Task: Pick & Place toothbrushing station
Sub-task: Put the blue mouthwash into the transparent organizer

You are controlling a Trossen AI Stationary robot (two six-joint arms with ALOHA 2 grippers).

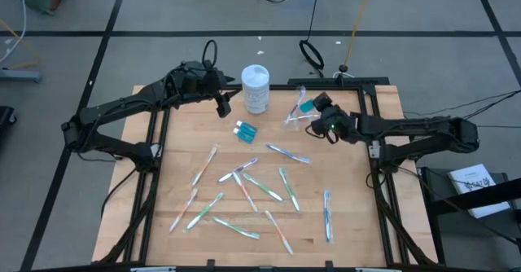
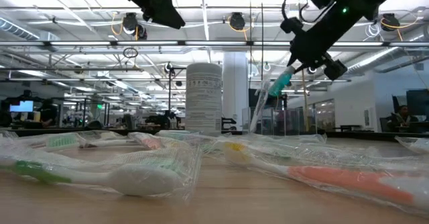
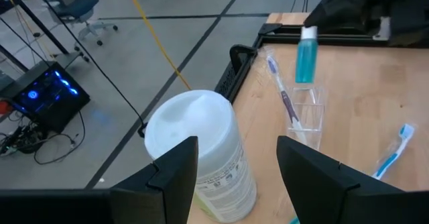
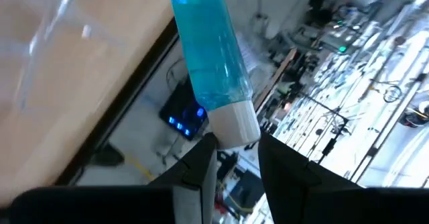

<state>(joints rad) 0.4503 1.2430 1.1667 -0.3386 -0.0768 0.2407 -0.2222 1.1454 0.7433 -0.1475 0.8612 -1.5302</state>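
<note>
Wooden table [image 1: 350, 223]: right gripper [image 1: 319, 114] pinches blue tube [image 1: 305, 107] (cap-end); lower straight into clear cup [image 1: 295, 119].

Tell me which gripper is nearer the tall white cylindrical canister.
Left. The left gripper hangs open just beside the tall white canister; the right gripper, shut on a small blue tube, is farther off by the clear cup.

Near the upper middle of my high view a white canister [image 1: 256, 88] with a printed label stands upright on the wooden table [image 1: 350, 231]. Grey floor surrounds the table, with black cables [image 1: 311, 54] looped at the top. A white booklet [image 1: 474, 179] lies on the floor at the right edge.
</note>
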